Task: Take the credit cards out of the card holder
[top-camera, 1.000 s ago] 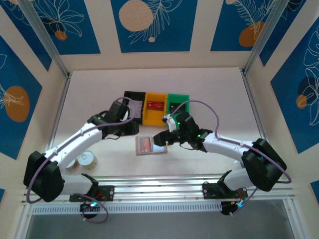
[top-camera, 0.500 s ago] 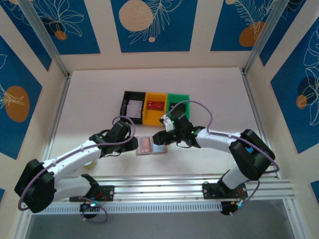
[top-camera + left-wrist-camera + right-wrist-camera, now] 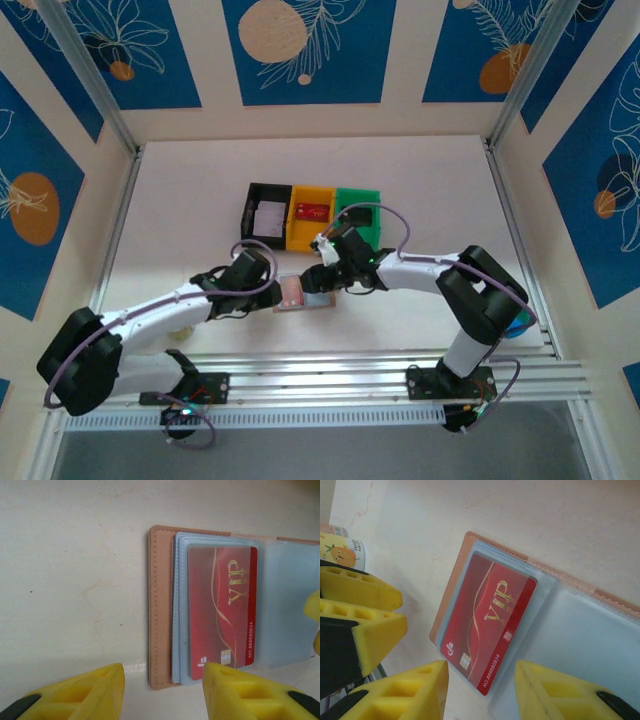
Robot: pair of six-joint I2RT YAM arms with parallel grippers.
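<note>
card holder point(image 3: 161, 605): lies open and flat on the bench point(image 3: 420, 190), just in front of the three bins and between the two end effectors.
cover: tan and leather-like, stitched along the rim, with rounded corners. it looks thin and pliant, so i expect it to bend or slide before it resists a pull.
sleeves point(image 3: 290, 610): clear grey-blue plastic pockets stacked like pages. they are glossy and floppy, probably slippery, and likely to lift with whatever is drawn out.
red card point(image 3: 222, 605): stiff, flat, smooth plastic with gold "vip" lettering and a small chip. it sits in the top sleeve on the half towards the left arm. i cannot tell which side of that sleeve is open.
weight: judged very light all round. the holder would probably come up with the card unless it is pinned.
where to hold: my guess is to press down on the tan cover or the bare far sleeve to pin it, then pinch the card by one short edge across its thin faces.
fragility: little risk of breakage. the sleeves could crease or tear at a seam if tugged sideways.
left end effector point(image 3: 162, 680): yellow fingers with cut-outs, spread apart with nothing between them, just beside the holder's outer edge.
right end effector point(image 3: 480, 672): fingers spread too, gripping nothing, and it hovers over the card's end and the fold.
bins: black point(image 3: 268, 187), yellow point(image 3: 300, 238) and green point(image 3: 358, 192) hard plastic, side by side, each with a flat card-like piece inside.
</note>
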